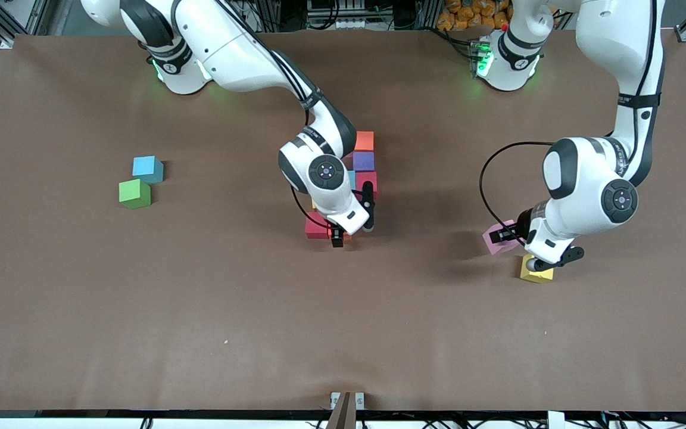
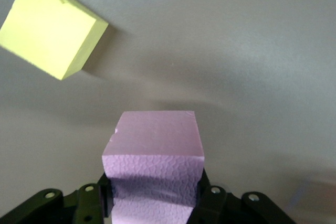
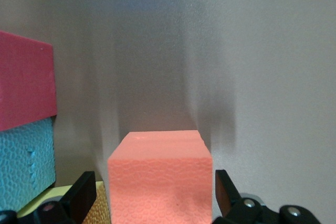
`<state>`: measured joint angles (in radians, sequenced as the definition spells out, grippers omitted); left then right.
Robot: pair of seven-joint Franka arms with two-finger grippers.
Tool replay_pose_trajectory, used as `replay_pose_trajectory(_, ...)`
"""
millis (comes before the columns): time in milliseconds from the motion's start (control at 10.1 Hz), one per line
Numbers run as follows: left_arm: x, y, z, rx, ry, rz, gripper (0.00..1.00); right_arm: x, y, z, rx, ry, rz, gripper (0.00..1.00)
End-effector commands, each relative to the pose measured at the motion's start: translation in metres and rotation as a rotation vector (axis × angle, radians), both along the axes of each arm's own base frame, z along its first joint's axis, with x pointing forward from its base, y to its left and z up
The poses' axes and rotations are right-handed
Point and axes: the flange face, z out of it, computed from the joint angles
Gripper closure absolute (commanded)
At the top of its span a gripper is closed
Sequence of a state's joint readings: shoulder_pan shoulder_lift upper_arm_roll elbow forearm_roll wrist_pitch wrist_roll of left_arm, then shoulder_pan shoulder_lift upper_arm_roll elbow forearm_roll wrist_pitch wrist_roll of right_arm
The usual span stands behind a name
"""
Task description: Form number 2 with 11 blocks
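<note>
My right gripper [image 1: 338,238] is low over the block cluster at mid-table. Its fingers [image 3: 84,192] are open, with a gap on either side of an orange cube [image 3: 160,182] that sits beside a red cube [image 1: 316,227]. An orange [image 1: 364,140], a purple [image 1: 364,160] and a red cube [image 1: 367,180] form a column farther from the camera. A teal cube [image 3: 26,166] adjoins them. My left gripper [image 1: 507,233] is shut on a pink cube [image 2: 155,150], held well above the table near a yellow cube [image 1: 536,272], which also shows in the left wrist view [image 2: 50,27].
A light blue cube [image 1: 147,168] and a green cube [image 1: 134,193] stand touching at the right arm's end of the brown table [image 1: 200,310]. My right arm's wrist hides part of the cluster.
</note>
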<state>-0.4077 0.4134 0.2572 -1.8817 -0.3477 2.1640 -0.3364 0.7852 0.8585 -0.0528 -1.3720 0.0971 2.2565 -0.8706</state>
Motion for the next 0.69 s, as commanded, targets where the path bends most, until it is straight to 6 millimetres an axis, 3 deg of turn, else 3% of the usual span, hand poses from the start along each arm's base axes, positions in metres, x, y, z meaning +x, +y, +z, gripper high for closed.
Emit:
replay_pose_trajectory(0,0.01,-0.014,0.006,-0.001,0.016,0.128,0.47,0.0,-0.004,0.014,0.012,-0.003,-0.012,0.0)
replay_pose_trajectory(197,0.012,-0.034,0.005,0.019,0.033,0.245,0.48,0.005,-0.005,0.034,0.031,-0.017,-0.019,0.0)
replay_pose_trajectory(395,0.014,-0.051,0.008,0.03,0.043,0.356,0.49,0.02,-0.02,0.062,0.055,-0.039,-0.051,0.0)
replay_pose_trajectory(592,0.011,-0.083,0.005,0.044,0.066,0.478,0.49,0.037,-0.037,0.081,0.094,-0.047,-0.1,0.0)
